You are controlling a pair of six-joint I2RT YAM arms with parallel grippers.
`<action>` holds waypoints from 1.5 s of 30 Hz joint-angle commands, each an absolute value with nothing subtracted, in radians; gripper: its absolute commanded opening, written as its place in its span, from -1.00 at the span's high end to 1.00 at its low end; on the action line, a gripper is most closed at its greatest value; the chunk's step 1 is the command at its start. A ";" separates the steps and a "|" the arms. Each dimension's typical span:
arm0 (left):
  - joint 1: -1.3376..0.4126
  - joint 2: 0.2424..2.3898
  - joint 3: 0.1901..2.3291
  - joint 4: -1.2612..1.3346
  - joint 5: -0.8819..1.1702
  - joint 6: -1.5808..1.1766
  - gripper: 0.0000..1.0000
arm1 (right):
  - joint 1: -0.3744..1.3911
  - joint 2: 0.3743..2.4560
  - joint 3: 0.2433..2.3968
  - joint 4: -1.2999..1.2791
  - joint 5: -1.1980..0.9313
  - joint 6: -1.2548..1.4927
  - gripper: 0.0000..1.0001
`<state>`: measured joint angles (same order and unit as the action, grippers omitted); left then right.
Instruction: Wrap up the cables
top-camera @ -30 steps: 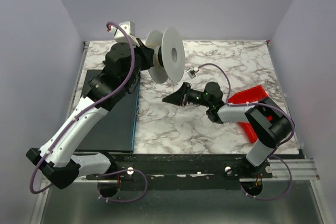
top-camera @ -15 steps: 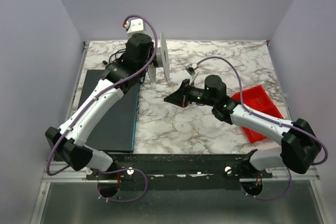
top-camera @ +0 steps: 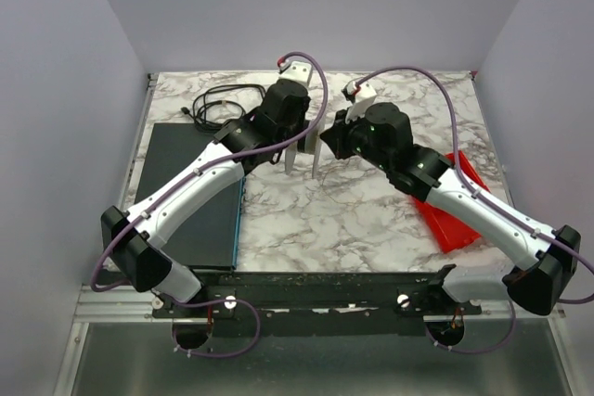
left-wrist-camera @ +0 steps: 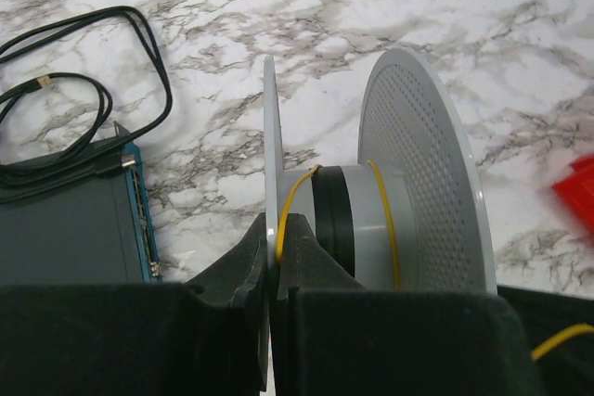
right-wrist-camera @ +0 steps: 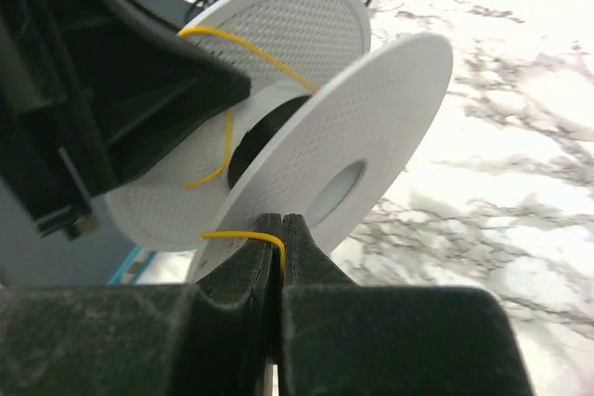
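The cable (left-wrist-camera: 385, 220) is a very thin, bright yellow thread. In the left wrist view two turns of it circle the grey and black hub of a white perforated spool (left-wrist-camera: 418, 164), and a loose end shows at the lower right of the frame. In the right wrist view the cable (right-wrist-camera: 243, 236) comes out from between the fingers at the lower middle, and more of it crosses the far flange of the spool (right-wrist-camera: 343, 127) and droops beside the hub.

The left end effector (left-wrist-camera: 276, 226) is clamped on the edge of one thin flange. The right end effector (right-wrist-camera: 280, 229) is pinched together on the cable, right against the rim of the other flange.

From above, the spool (top-camera: 306, 150) stands edge-on above the marble worktop (top-camera: 371, 220), between the two end effectors. A thicker black cord (top-camera: 218, 99) lies coiled at the upper left, beside a dark mat (top-camera: 190, 192). A red tray (top-camera: 455, 215) sits at the right.
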<state>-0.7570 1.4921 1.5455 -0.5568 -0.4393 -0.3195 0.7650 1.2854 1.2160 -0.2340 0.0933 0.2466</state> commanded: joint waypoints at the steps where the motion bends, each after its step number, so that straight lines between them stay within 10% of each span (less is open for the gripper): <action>1: -0.766 1.443 1.535 -0.638 -0.349 -0.172 1.00 | 0.756 1.306 1.264 -0.266 0.375 0.140 0.97; 10: -0.778 1.362 1.490 -0.680 -0.194 -0.092 1.00 | 0.740 1.330 1.245 -0.197 0.460 0.120 0.70; 45: -0.744 1.144 1.534 -0.394 -0.138 -0.582 1.00 | 0.552 1.623 0.814 0.836 -0.666 0.788 0.61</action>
<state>-0.7471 1.1828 1.5227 -0.5564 -0.0425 -0.4458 0.5140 1.6016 0.8173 0.6479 -0.5831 0.6807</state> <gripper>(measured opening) 0.049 0.193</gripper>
